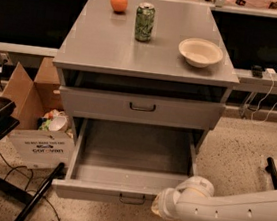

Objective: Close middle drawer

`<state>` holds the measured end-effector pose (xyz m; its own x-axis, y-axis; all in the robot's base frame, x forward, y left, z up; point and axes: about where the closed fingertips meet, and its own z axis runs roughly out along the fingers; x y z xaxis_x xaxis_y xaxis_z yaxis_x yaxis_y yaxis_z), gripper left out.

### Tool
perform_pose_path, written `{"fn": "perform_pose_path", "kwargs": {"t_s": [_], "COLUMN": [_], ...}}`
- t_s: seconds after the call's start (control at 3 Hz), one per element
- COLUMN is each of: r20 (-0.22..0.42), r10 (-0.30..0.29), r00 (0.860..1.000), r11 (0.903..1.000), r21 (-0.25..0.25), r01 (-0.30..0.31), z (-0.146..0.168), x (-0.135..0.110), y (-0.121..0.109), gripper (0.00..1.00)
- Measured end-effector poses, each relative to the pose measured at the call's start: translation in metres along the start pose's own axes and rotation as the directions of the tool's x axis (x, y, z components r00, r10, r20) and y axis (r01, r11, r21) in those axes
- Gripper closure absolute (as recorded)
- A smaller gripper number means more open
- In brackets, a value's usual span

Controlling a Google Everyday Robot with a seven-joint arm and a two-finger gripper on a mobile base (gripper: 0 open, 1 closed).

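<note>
At the far left an open cardboard box [24, 92] stands on the speckled floor [245, 146], its white printed front close to the cabinet's side. The grey metal cabinet [86, 45] fills the middle; on its top, from left to right, sit an orange [119, 2], an upright green can [144, 21] and a shallow cream bowl [200, 52], all apart from one another. Below the top, the taller-fronted drawer [94, 103] is shut. Under it the middle drawer [133, 149] is pulled far out toward the camera, its tray bare, its small dark handle [131, 199] centred on the low front. Just right of that handle, at the drawer's front, is the gripper [157, 206], on a white arm [227, 211] that reaches in from the lower right edge. The gripper is closed; whether it touches the drawer front cannot be told. White cables [271, 96] hang along the wall at the right.
</note>
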<state>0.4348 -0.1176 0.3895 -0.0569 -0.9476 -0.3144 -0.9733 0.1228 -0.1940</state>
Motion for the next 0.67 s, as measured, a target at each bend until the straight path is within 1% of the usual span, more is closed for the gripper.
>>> {"fn": "perform_pose_path", "kwargs": {"t_s": [0.33,0.67], "r20": [0.012,0.014], "r10": [0.016,0.006], "r00": [1.0,1.0], "r11": [0.9995,0.998], "r21": [0.026,0.063], "r01": [-0.016,-0.007], "z": [0.003,0.001], "x": [-0.004,-0.009], "y": [-0.012,-0.032], "gripper": [1.0,1.0]}}
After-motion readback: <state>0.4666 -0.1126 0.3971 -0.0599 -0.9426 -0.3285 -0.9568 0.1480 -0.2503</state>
